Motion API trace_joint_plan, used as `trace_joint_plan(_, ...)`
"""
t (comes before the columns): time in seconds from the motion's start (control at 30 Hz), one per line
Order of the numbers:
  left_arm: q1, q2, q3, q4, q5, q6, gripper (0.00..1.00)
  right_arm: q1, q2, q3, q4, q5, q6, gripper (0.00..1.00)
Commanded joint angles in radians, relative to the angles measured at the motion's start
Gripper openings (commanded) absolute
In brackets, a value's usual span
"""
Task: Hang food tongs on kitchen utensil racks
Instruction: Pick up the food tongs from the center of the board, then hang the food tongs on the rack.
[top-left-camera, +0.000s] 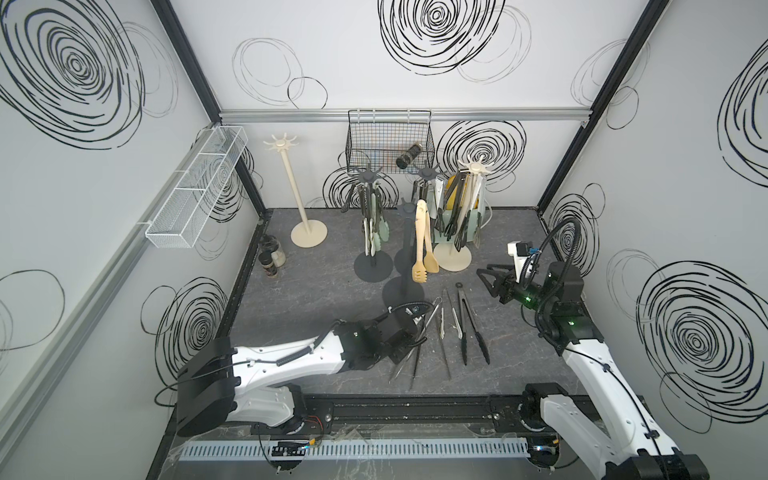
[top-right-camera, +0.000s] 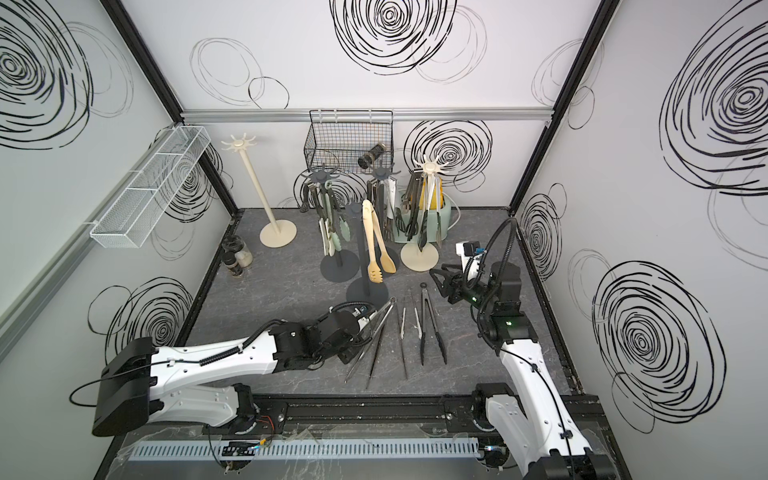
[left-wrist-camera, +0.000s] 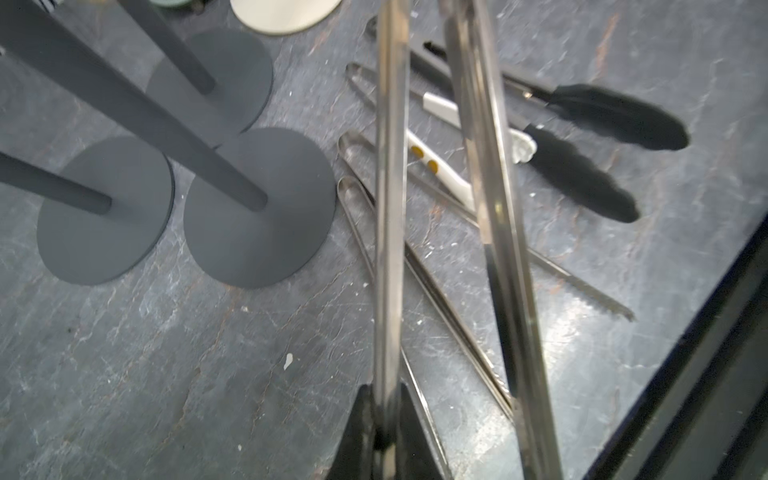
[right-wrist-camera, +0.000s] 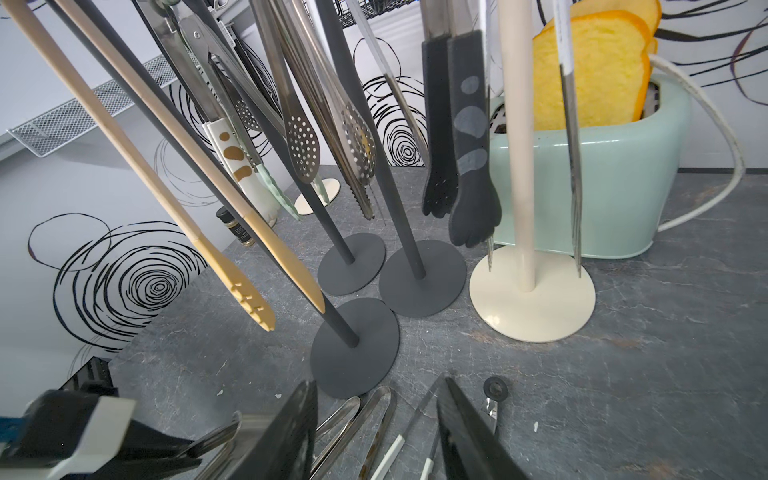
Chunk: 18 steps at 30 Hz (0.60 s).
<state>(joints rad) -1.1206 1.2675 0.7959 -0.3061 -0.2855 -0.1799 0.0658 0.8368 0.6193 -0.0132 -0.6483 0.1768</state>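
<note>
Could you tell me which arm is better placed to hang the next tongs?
Left: the left gripper is shut on the steel tongs, near a dark grey rack; the right gripper is open and empty.

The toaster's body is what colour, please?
Pale mint-green toaster; clearest in the right wrist view.

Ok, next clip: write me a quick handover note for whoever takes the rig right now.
Left gripper: shut on one arm of long steel tongs, low by the table.
Right gripper: open, empty.
Done: four racks carry tongs; the wooden pair hangs on the front dark rack.
Left: several tongs on the table, including the black-tipped pair; the back cream rack is bare.
</note>
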Motion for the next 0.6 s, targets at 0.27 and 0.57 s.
trace_joint_plan(0.27,-0.016,-0.17,0.076,0.169,0.016,0.151,0.0,-0.013,-0.009,0.0,0.037,-0.007,0.015,0.5)
trace_joint_plan(0.57,0.185,-0.238,0.267,0.2,0.188,0.22,0.0,-0.034,0.002,0.012,0.068,-0.04,0.045,0.49)
